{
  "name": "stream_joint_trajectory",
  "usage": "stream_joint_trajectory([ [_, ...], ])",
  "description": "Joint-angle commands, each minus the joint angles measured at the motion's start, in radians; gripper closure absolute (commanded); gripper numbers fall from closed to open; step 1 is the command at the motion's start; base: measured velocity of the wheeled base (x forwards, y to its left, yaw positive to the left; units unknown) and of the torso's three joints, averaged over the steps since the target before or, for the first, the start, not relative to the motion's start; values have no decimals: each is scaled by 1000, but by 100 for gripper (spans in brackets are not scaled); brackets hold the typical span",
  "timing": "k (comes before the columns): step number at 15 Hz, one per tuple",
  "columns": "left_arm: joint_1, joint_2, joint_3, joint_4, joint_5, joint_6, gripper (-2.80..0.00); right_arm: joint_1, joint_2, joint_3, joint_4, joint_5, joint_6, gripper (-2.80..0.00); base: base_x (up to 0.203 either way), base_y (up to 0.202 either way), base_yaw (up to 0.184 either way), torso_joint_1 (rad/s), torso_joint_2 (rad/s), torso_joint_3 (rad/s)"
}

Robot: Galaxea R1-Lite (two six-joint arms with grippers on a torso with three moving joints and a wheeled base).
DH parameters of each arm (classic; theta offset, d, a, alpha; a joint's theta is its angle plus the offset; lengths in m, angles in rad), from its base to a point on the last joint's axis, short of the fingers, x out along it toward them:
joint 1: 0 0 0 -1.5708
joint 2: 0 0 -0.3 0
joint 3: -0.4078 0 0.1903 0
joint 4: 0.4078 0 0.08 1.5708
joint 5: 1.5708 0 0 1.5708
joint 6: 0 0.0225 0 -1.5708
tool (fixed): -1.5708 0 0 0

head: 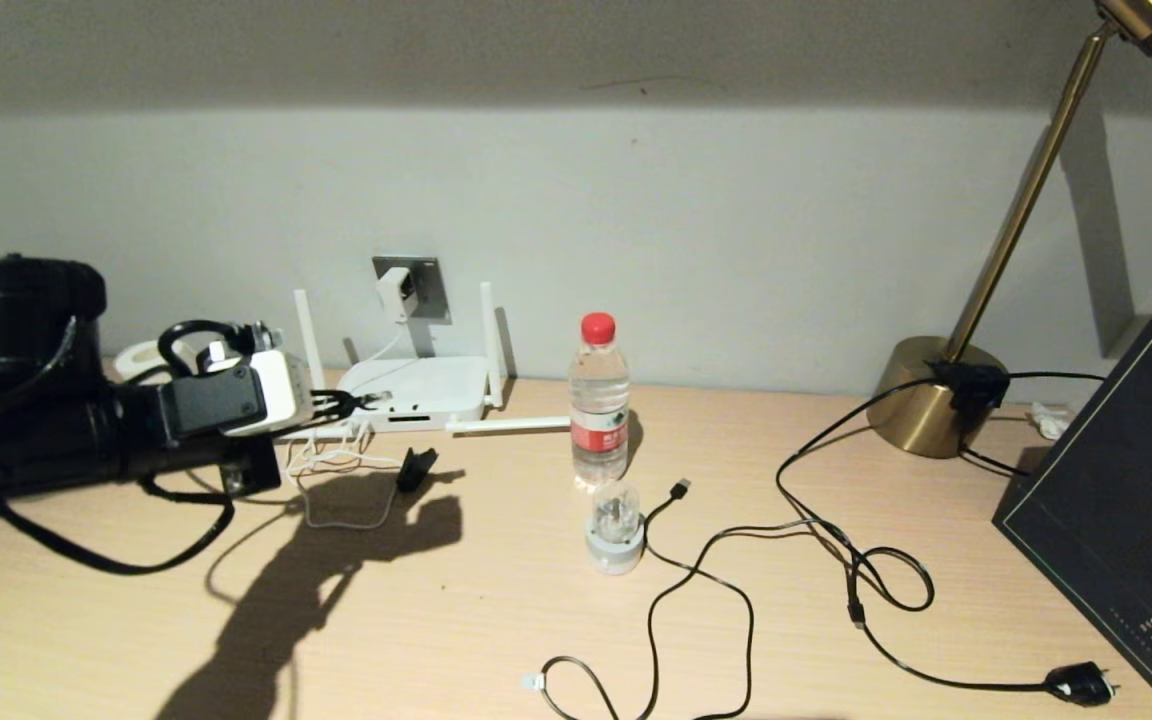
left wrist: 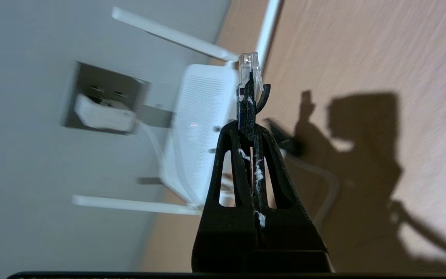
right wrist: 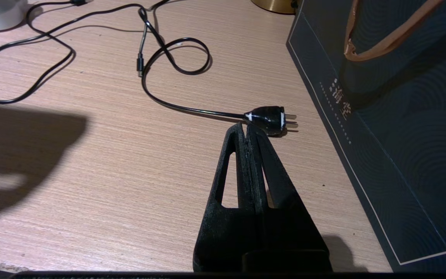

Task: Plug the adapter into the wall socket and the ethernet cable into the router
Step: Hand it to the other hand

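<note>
Holding the ethernet cable (left wrist: pixel 248 91) by its connector, your left gripper (head: pixel 344 404) sits just beside the router (head: pixel 421 390), on the side away from the water bottle (head: pixel 599 400). Its jaws are pinched tight on the black connector body, and the clear tip sticks out beyond them toward the router. The connector's long axis runs straight on from the jaws, so the coming move turns on lining that axis up with a port on the router's near edge. From the head view the tip looks level with that edge and very close to it, but you cannot tell whether it has started into a port.

The adapter (head: pixel 396 292) already sits in the wall socket (head: pixel 412 288), on the wall just above and behind the router, with its thin white cord hanging down to the counter (head: pixel 496 640).

Your right gripper (right wrist: pixel 248 131) is well away from the router, past the bottle, hanging over bare counter just by the round plug of the lamp cord (right wrist: pixel 270 117); its jaws are pressed together and hold nothing. The left arm is plainly the nearer one.

The ports themselves are hard to make out: the left wrist view shows the router blurred behind the jaws, and the head view has the gripper covering that corner.
</note>
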Motion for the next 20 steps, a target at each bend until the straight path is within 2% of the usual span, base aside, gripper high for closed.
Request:
stream_joint_trajectory([
  [1, -72, -49, 122, -123, 61, -180, 0, 0, 2, 0, 1, 1, 0, 0, 0, 0, 0, 0, 0, 0],
  [2, -104, -61, 152, -183, 104, -248, 0, 0, 2, 0, 1, 1, 0, 0, 0, 0, 0, 0, 0, 0],
  [4, -116, -47, 93, -186, 82, -249, 0, 0, 2, 0, 1, 1, -1, 0, 0, 0, 0, 0, 0, 0],
  [7, -197, 16, -77, -172, 70, -240, 0, 0, 2, 0, 1, 1, -2, 0, 0, 0, 0, 0, 0, 0],
  [9, -260, 87, -167, -140, 68, -183, 0, 0, 2, 1, 1, 1, -19, 0, 0, 0, 0, 0, 0, 0],
  [11, -271, 110, -170, -126, 61, -101, 0, 1, 2, -1, 1, 0, -6, 0, 0, 0, 0, 0, 0, 0],
  [13, -308, 97, -167, -110, 47, -91, 0, 1, 4, -31, -24, -1, 49, 0, 0, 0, 0, 0, 0, 0],
  [14, -318, 84, -164, -84, 45, -91, 0, 1, 25, -91, -43, 8, 90, 0, 0, 0, 0, 0, 0, 0],
  [15, -324, 63, -163, -18, 45, -93, 0, 1, 75, -151, -50, 22, 138, 0, 0, 0, 0, 0, 0, 0],
  [17, -331, 24, -192, 113, 48, -100, 0, 1, 264, -285, -61, 87, 253, 0, 0, 0, 0, 0, 0, 0],
  [18, -346, 20, -220, 148, 49, -109, 0, 1, 374, -352, -69, 162, 317, 0, 0, 0, 0, 0, 0, 0],
  [19, -353, 21, -233, 159, 51, -115, 0, 1, 465, -401, -83, 262, 374, 0, 0, 0, 0, 0, 0, 0],
  [20, -354, 14, -233, 160, 51, -115, 0, 1, 546, -442, -110, 420, 429, 0, 0, 0, 0, 0, 0, 0],
])
